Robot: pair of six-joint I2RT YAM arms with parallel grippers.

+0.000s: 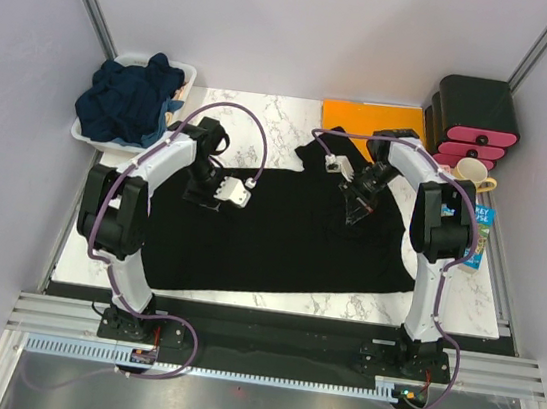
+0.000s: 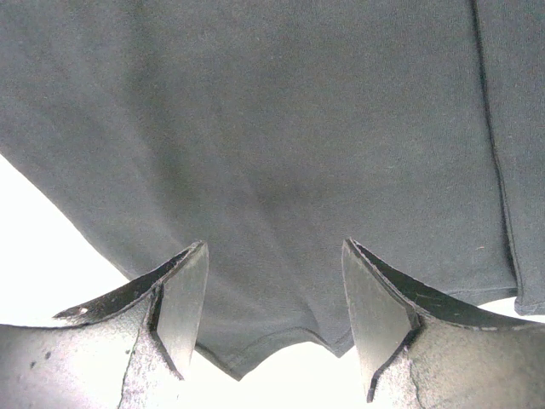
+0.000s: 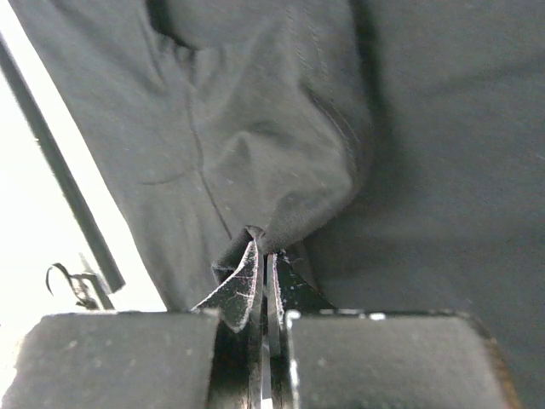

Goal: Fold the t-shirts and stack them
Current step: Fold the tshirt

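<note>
A black t-shirt (image 1: pixel 280 231) lies spread over the marble table. My left gripper (image 1: pixel 204 198) is open above its far left part; in the left wrist view the shirt's hem edge (image 2: pixel 264 345) lies between the wide-apart fingers (image 2: pixel 183 298). My right gripper (image 1: pixel 356 207) is shut on a pinched fold of the black t-shirt (image 3: pixel 281 179) near its far right part, and the cloth bunches up at the fingertips (image 3: pixel 247 281). Dark navy t-shirts (image 1: pixel 132 95) are heaped in a white basket at the far left.
The white basket (image 1: pixel 192 75) stands at the table's far left corner. An orange sheet (image 1: pixel 371 117) lies at the far edge. A black and pink drawer unit (image 1: pixel 476 120), a cream mug (image 1: pixel 471 174) and a blue box (image 1: pixel 479 237) stand at the right.
</note>
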